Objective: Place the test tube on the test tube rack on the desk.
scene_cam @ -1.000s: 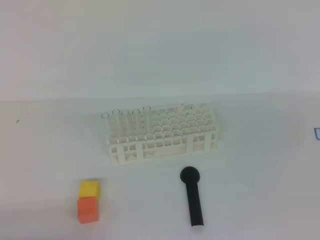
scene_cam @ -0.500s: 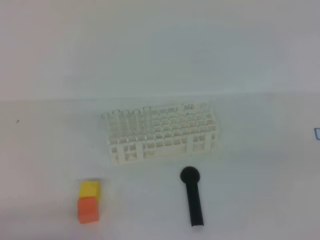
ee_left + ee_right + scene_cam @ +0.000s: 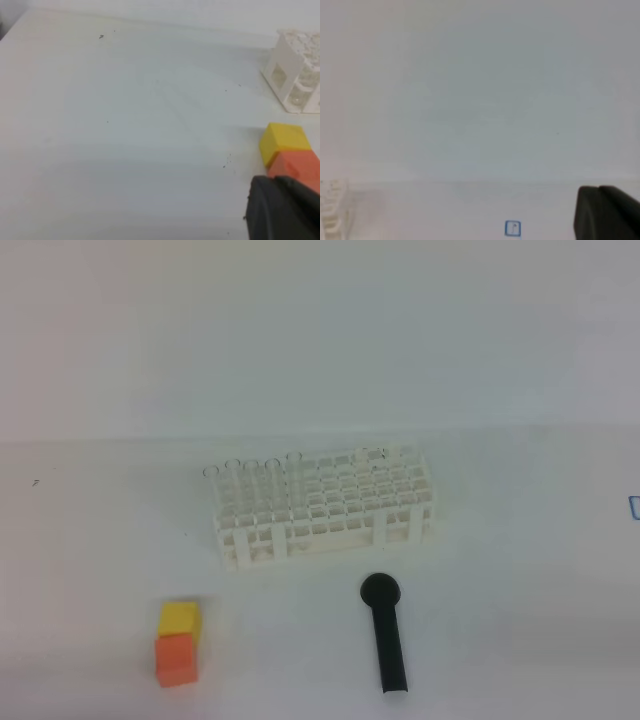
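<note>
1. Change against the two earlier overhead pictures: none visible. Same positions for rack, cubes and black stick; no arm inside the overhead view. Judged: either task not started or tube already seated, with nothing in motion.
2. Test tube rack (image 3: pixel 325 505): white, two-tier grid, centre of the desk (image 3: pixel 520 580); corner also visible at 2 o'clock in the left wrist view (image 3: pixel 295 75).
3. Test tube (image 3: pixel 294 485): several clear tubes upright in the rack's 9 o'clock end. No loose tube on the desk. Which one counts as the task's own: cannot tell.
4. Left gripper (image 3: pixel 282 207): dark tip at the 5 o'clock corner of its own camera, jaws fully closed, nothing held.
5. Right gripper (image 3: pixel 607 212): dark tip at 5 o'clock of its own camera, fully closed, nothing held.
6. Yellow cube (image 3: pixel 179 618) touching orange cube (image 3: pixel 175 658), at 7 o'clock from the rack.
7. Black round-headed stick (image 3: pixel 386 635): flat, at 5 o'clock from the rack, head toward it.
8. Surface: plain white, matte, a few dark specks. Small blue-outlined mark (image 3: pixel 512 228) at the 3 o'clock edge. Backdrop: blank pale wall.
</note>
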`<state>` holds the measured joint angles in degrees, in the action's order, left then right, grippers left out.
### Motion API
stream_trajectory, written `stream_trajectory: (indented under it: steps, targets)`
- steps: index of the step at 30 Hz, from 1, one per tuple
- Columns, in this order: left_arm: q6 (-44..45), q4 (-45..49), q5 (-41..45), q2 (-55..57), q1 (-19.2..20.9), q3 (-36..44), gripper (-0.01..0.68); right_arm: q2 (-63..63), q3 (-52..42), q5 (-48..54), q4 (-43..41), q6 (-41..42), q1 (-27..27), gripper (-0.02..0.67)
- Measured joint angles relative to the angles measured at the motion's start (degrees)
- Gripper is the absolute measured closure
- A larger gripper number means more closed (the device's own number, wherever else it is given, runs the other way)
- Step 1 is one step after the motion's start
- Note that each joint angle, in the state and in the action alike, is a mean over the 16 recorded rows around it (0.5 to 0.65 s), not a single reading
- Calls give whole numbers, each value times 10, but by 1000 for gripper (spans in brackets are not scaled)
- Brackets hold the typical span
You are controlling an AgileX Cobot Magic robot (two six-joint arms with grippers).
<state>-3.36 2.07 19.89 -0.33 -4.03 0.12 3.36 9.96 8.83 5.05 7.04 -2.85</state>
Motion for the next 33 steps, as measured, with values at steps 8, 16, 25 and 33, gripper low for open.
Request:
stream_trajectory:
  steps: [8,16,25,33]
  targets:
    - [0,0,0,0,0,0,674,-38,-93,27,-61,-61,0,650]
    - [0,0,0,1,0,0,674,-40,-114,98,-64,-63,0,650]
    - [0,0,0,1,0,0,674,-40,-113,116,-64,-63,0,650]
    - [0,0,0,1,0,0,674,-40,-113,117,-64,-61,0,650]
